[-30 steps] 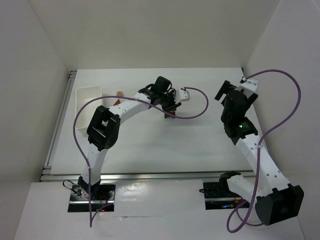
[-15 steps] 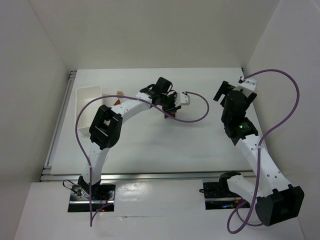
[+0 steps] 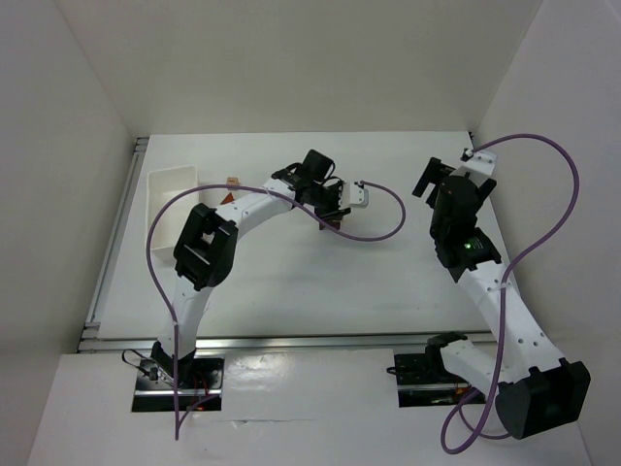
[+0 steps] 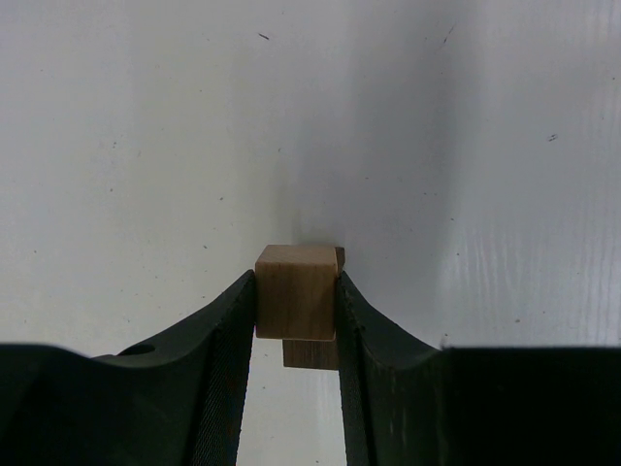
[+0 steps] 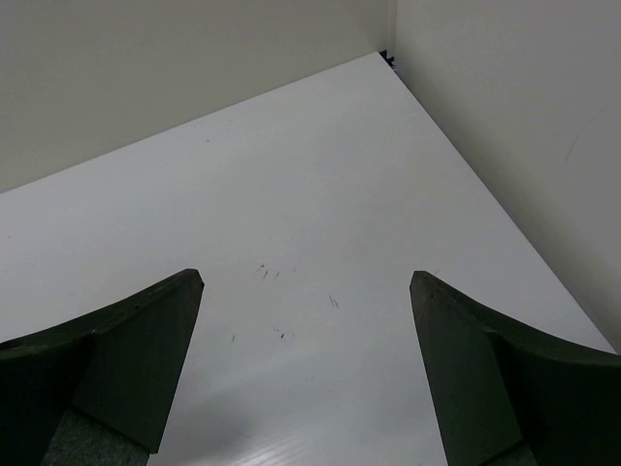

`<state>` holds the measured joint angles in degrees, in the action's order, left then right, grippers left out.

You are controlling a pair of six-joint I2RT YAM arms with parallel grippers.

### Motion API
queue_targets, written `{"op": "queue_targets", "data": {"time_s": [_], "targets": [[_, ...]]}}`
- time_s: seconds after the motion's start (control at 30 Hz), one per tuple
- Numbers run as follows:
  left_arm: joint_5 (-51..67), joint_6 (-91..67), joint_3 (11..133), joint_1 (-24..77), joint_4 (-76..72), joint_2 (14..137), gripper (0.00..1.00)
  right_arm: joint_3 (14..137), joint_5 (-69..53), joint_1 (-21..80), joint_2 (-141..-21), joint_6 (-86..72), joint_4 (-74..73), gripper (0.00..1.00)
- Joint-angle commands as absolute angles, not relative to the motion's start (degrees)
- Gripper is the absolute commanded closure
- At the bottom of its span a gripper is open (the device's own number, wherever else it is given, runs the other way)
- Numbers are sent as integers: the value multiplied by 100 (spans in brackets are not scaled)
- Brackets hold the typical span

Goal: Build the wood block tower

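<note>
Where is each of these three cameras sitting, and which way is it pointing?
Top external: fixed above and behind the arms, looking down on the table; left arm and right arm show whole.
Left wrist: on the left wrist, looking down past the left gripper, shut on a light tan cube.
Right wrist: on the right wrist, facing the table's far right corner through the open right gripper.
Shared: the left gripper appears in top and left wrist views.

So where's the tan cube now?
Left wrist view: the tan cube is clamped in the left gripper, another wood piece just beneath it, around the middle of the table.
</note>
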<state>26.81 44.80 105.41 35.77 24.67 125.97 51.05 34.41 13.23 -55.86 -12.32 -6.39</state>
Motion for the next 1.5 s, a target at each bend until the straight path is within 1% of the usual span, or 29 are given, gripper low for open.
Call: {"op": "queue_targets", "data": {"time_s": [0.0,0.57,1.03,1.47], "targets": [[2777,4781,10573,3595,2452,12665,100,5115,3410,1301,-5528,-1195,-431,4],[2610,4834,10573,3595,2276,12823,100,5115,3357,1301,-5528,-1195,-431,4],[2786,5071,10521,3542,2619,12823,100,5115,3305,1301,-5581,-1143,-378,4],[2681,5019,10468,3542,2505,12823,100,5115,3252,1301,-5528,-1143,-378,4]]}}
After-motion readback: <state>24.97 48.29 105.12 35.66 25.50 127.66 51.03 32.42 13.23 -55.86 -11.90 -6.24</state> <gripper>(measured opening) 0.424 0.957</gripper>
